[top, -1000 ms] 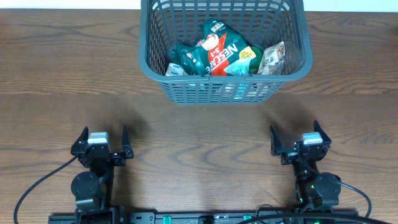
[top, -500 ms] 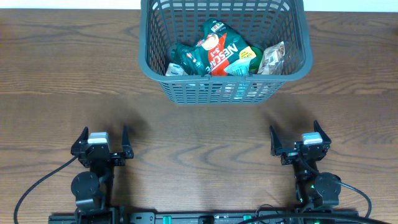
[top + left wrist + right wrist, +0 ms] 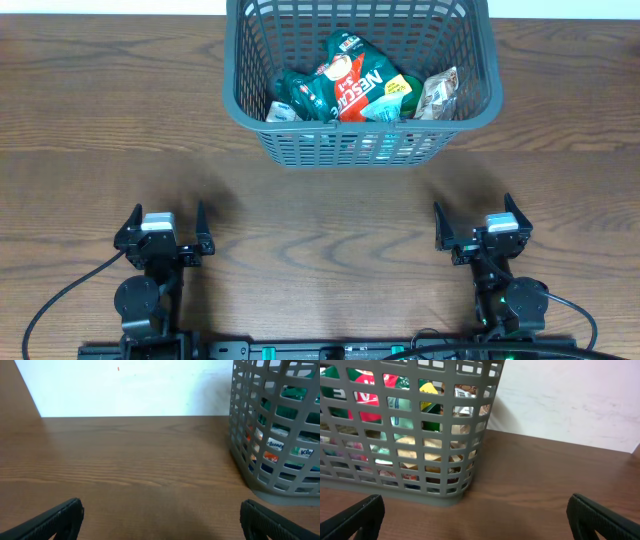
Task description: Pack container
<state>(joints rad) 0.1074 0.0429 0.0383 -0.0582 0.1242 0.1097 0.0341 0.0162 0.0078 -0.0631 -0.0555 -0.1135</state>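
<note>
No change: the container (image 3: pixel 236 95), left hand (image 3: pixel 168 209) and right hand (image 3: pixel 472 203) have not moved.

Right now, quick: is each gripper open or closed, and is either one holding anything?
Left gripper: open, holding nothing.
Right gripper: open, holding nothing.

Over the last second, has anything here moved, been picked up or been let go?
Nothing visibly changed. The left gripper and the right gripper sit open and empty, short of the basket, and the packets lie inside it as before.
</note>
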